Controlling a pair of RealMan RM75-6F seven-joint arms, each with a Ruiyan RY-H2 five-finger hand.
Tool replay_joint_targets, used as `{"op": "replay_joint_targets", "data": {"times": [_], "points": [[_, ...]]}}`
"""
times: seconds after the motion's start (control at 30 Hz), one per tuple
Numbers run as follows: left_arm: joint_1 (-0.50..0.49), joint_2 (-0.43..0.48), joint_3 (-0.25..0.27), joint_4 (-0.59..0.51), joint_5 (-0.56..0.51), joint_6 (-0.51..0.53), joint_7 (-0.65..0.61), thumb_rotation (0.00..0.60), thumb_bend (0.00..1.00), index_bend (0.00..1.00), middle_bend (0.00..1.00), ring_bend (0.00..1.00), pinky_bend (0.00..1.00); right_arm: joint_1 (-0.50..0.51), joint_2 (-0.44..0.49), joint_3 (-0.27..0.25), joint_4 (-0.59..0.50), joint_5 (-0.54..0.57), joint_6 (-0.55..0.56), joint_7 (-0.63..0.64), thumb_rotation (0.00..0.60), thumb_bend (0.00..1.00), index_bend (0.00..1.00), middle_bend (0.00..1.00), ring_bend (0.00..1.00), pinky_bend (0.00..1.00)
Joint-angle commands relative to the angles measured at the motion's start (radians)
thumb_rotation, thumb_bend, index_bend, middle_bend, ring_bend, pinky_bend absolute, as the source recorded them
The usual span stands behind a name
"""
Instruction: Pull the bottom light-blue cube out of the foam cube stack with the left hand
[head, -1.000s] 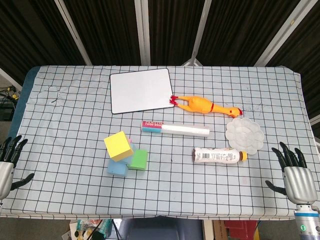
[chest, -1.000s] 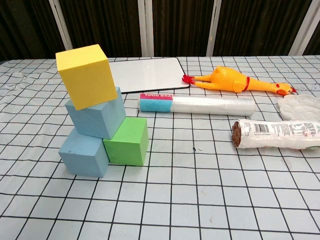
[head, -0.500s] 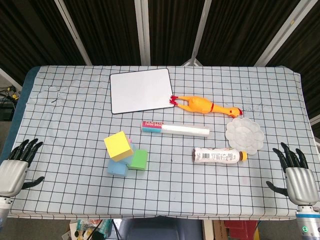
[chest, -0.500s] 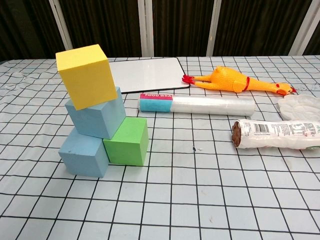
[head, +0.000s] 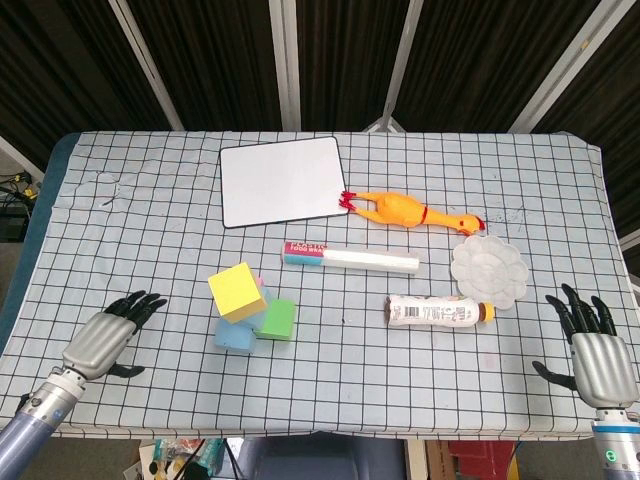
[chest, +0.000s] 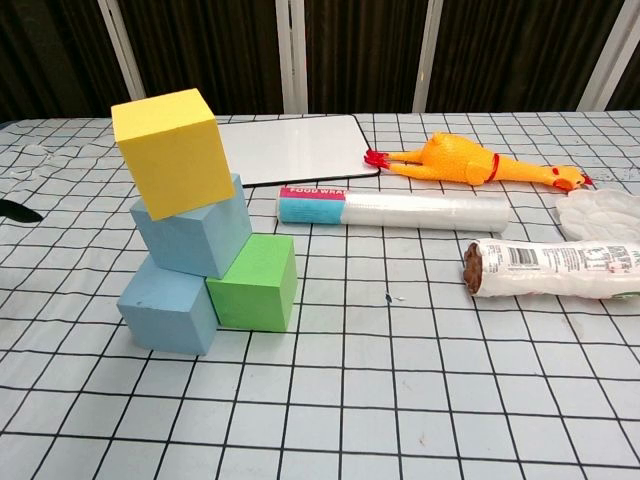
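Looking down from the head view, you have your left hand (head: 103, 338) over the near left part of the checked tablecloth (head: 150, 230), fingers spread, holding nothing, well apart from the foam cube stack (head: 250, 310). Bottom light-blue cube (head: 236, 336): on the cloth, touching the green cube (head: 275, 320) beside it, with the yellow cube (head: 236, 291) on top of the pile. Your right hand (head: 592, 350): at the near right edge, fingers splayed, empty. Further back: whiteboard (head: 281, 180), rubber chicken (head: 410, 211), food wrap roll (head: 350, 258), white palette dish (head: 488, 268), bottle (head: 437, 311) lying on its side.

From the chest view: bottom light-blue cube (chest: 168, 310) sits on the cloth, an upper light-blue cube (chest: 192, 235) tilted across it and the green cube (chest: 254, 283), the yellow cube (chest: 173, 150) tilted on top. A dark fingertip (chest: 18, 209) of your left hand shows at the left edge, apart from the stack.
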Motion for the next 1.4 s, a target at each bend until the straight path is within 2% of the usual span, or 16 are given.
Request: {"op": "replay_joint_targets", "data": {"times": [0.03, 0.17, 0.33, 0.87, 1.2, 1.4], "points": [[-0.05, -0.025, -0.018, -0.048, -0.084, -0.066, 0.101, 0.6, 0.08, 0.06, 0.07, 0.0, 0.15, -0.002, 0.004, 0.0, 0.001, 0.0, 0.002, 0.007, 0.6, 0.02, 0.16, 0.04, 0.14, 0.04], [-0.082, -0.062, -0.031, -0.06, -0.143, -0.096, 0.178, 0.6, 0.08, 0.11, 0.09, 0.0, 0.15, -0.001, 0.007, 0.001, 0.002, 0.004, -0.003, 0.01, 0.6, 0.02, 0.16, 0.04, 0.14, 0.04], [-0.113, -0.118, -0.042, -0.061, -0.19, -0.105, 0.236, 0.6, 0.08, 0.1, 0.11, 0.04, 0.19, -0.001, 0.009, 0.0, 0.001, 0.003, -0.003, 0.013, 0.6, 0.02, 0.16, 0.04, 0.14, 0.04], [-0.189, -0.248, -0.048, -0.031, -0.286, -0.114, 0.331, 0.6, 0.08, 0.1, 0.11, 0.04, 0.19, -0.002, 0.023, 0.002, 0.002, 0.004, -0.004, 0.045, 0.6, 0.02, 0.16, 0.04, 0.14, 0.04], [-0.23, -0.315, -0.056, -0.024, -0.31, -0.091, 0.393, 0.6, 0.08, 0.1, 0.11, 0.04, 0.19, 0.002, 0.022, 0.0, 0.001, 0.003, -0.013, 0.036, 0.6, 0.02, 0.16, 0.04, 0.14, 0.04], [-0.233, -0.359, -0.06, -0.01, -0.268, -0.025, 0.412, 0.6, 0.08, 0.12, 0.12, 0.04, 0.19, 0.007, 0.019, -0.003, 0.001, 0.001, -0.02, 0.022, 0.6, 0.02, 0.16, 0.04, 0.14, 0.04]]}}
